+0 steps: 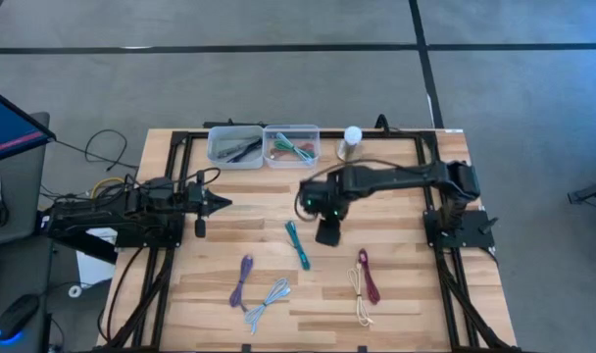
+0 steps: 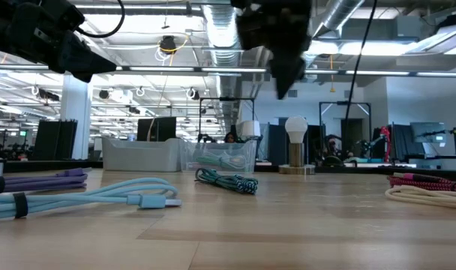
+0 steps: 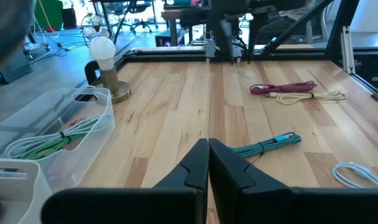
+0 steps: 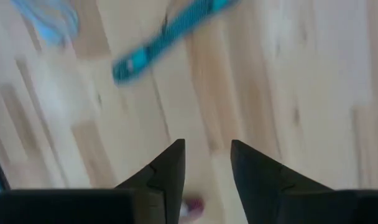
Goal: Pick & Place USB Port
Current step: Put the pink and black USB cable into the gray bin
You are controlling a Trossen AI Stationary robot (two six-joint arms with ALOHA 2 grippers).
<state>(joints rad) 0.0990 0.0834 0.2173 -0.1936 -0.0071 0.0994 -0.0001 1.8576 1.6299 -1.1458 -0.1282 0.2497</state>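
1. My left gripper [image 1: 223, 203] is parked at 9 o'clock on the table [image 1: 396, 294], jaws pressed together, holding nothing.
2. Purple cable [image 1: 243, 279] and light blue cable [image 1: 269, 300] lie around 7 o'clock.
3. Two clear bins [image 1: 263, 146] sit at 12 o'clock, one with green cables inside.
4. The teal USB cable [image 1: 297, 243] lies dead centre, loose on the wood.
5. My right gripper [image 1: 326, 232] hangs just at its 3 o'clock side, jaws apart, empty.
6. Red cable [image 1: 368, 275] and cream cable [image 1: 358, 298] lie at 5 o'clock.
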